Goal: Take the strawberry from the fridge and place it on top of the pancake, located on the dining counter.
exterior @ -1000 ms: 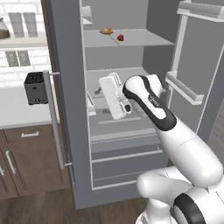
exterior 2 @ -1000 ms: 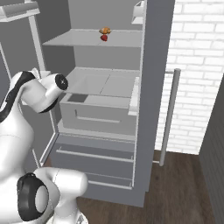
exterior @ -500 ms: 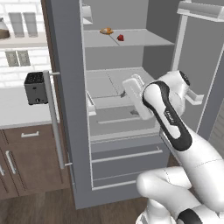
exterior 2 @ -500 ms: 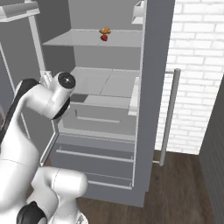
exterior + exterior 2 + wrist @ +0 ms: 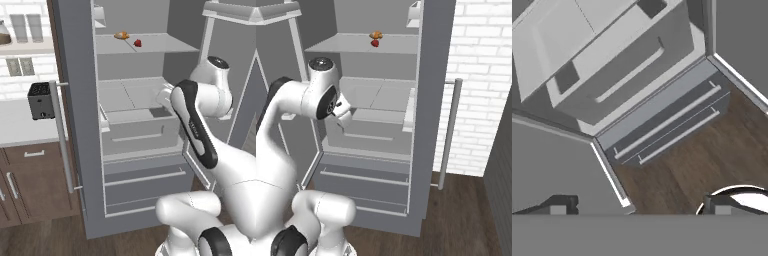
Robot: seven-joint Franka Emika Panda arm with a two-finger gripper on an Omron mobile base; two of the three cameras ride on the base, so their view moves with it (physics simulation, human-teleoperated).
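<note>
Left base view: strawberry (image 5: 137, 43) lies on upper shelf (image 5: 150, 45) inside open fridge (image 5: 75, 125), at 3 o'clock of orange-tan food item (image 5: 121, 35), just beside it. Too small to tell long axis or which way tip points. Fingers (image 5: 639, 210) spread wide, grasping nothing, aimed down at bottom drawers (image 5: 672, 125). Done: doors open. Left: reach, pick, carry, place on pancake.

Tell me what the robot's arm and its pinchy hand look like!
The arm is smooth, shiny white, made of fat rounded tube pieces. One long piece has a glossy black band, and the round joint caps are white and dark grey. No cables show. The gripper has two small dark, blocky fingertips.
</note>
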